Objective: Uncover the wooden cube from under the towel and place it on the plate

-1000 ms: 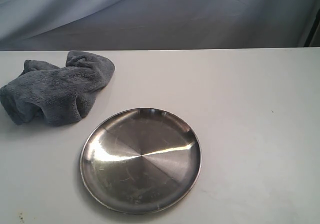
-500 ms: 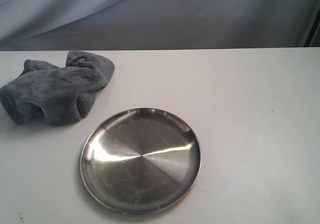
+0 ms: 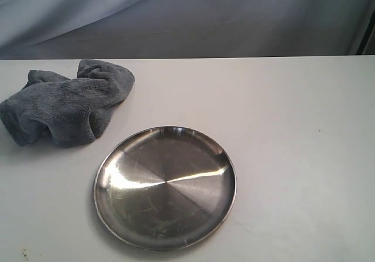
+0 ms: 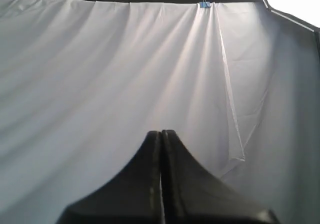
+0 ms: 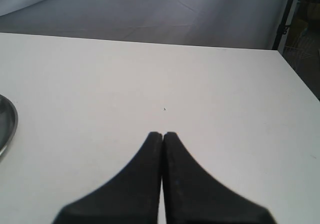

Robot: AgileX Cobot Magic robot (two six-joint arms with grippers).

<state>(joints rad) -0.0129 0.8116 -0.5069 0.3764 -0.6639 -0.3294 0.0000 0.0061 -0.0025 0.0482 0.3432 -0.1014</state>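
A blue-grey fluffy towel [image 3: 67, 105] lies bunched at the far left of the white table. The wooden cube is hidden; no part of it shows. The round steel plate [image 3: 165, 187] sits bare near the front, right of the towel. Neither arm appears in the exterior view. My left gripper [image 4: 161, 133] is shut with nothing in it, and its camera faces only a white hanging sheet. My right gripper [image 5: 163, 134] is shut and empty, above bare table, with the plate's rim [image 5: 9, 129] at the edge of its view.
A grey-white cloth backdrop [image 3: 187, 16] hangs behind the table's far edge. A blue clip [image 4: 204, 4] holds the sheet in the left wrist view. The table's right edge [image 5: 300, 83] and a dark post show in the right wrist view.
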